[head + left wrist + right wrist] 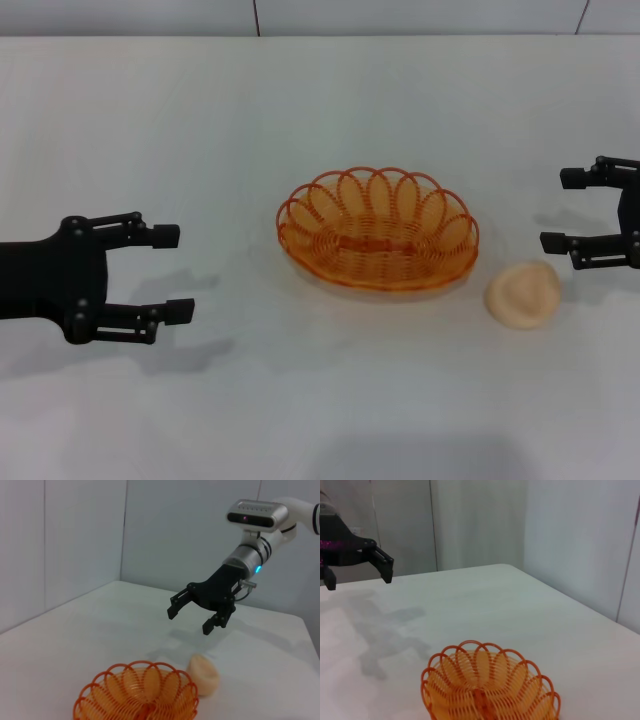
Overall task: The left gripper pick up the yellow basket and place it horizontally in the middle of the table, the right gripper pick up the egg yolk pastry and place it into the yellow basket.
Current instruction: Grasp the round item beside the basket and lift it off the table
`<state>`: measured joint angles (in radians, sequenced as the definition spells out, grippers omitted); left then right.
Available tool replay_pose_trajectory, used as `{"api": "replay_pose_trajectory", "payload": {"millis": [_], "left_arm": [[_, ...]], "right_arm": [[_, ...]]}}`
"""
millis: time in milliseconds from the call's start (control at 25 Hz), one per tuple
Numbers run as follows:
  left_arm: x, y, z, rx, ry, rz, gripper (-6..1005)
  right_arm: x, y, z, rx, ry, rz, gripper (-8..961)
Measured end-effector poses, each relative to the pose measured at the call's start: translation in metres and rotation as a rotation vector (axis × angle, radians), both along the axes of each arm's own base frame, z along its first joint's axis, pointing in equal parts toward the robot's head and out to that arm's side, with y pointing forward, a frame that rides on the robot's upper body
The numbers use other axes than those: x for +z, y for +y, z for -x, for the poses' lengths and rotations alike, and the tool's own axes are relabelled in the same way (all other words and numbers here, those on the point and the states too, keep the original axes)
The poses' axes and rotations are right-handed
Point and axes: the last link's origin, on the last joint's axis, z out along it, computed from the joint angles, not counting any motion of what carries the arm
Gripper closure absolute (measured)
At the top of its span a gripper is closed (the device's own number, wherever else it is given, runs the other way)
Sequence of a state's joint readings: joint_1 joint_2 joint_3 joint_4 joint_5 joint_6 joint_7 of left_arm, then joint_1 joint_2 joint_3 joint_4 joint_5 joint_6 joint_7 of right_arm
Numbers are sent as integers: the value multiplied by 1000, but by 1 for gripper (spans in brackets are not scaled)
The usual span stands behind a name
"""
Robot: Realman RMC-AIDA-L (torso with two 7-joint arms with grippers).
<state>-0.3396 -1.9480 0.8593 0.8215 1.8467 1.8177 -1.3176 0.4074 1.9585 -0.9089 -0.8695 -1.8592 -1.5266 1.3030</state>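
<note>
The yellow basket (380,281) lies upright in the middle of the table (300,120), long side across my view, and holds nothing. The egg yolk pastry (522,293) sits on the table just right of the basket, apart from it. My left gripper (175,273) is open and empty, well left of the basket. My right gripper (558,210) is open and empty, just beyond and right of the pastry. The left wrist view shows the basket (150,666), the pastry (205,675) and the right gripper (190,621) raised above the table behind the pastry. The right wrist view shows the basket (485,645) and the left gripper (357,579) far off.
White walls stand behind the table's far edge (320,36). The table's right edge shows in the left wrist view (307,630).
</note>
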Motion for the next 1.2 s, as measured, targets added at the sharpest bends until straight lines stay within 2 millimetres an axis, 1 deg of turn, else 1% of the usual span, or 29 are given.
{"api": "replay_pose_trajectory", "payload": {"millis": [160, 200, 240, 280, 320, 440, 520, 600, 680, 800, 960, 1080, 1200], "left_arm": [[5, -4, 6, 15, 1, -14, 136], [6, -4, 7, 16, 1, -16, 136], [6, -5, 8, 17, 1, -15, 136], [6, -5, 8, 18, 4, -12, 136], [6, -6, 9, 20, 7, -9, 136], [5, -7, 11, 25, 20, 1, 136], [5, -8, 12, 27, 23, 3, 136], [6, -8, 12, 27, 28, 4, 136], [6, -7, 13, 27, 29, -2, 136], [6, -5, 11, 26, 30, -5, 136], [4, -4, 11, 30, 30, -9, 136], [3, -2, 11, 37, 35, -15, 136], [2, 0, 10, 36, 35, -19, 136]], "right_arm": [[3, -2, -1, 10, -6, 13, 100], [5, -3, -2, 14, -11, 21, 100], [12, -5, -2, 12, -25, 47, 100], [12, -5, -2, 12, -25, 47, 100], [16, -6, -1, 4, -31, 61, 100], [29, -7, 9, -24, -64, 135, 100], [34, -6, 17, -42, -90, 163, 100], [36, 0, 26, -87, -135, 179, 100], [36, 7, 31, -136, -172, 191, 100], [28, 16, 39, -210, -219, 222, 100], [9, 21, 46, -253, -305, 254, 100], [-2, 23, 48, -269, -356, 269, 100], [-13, 22, 46, -285, -384, 292, 99]]}}
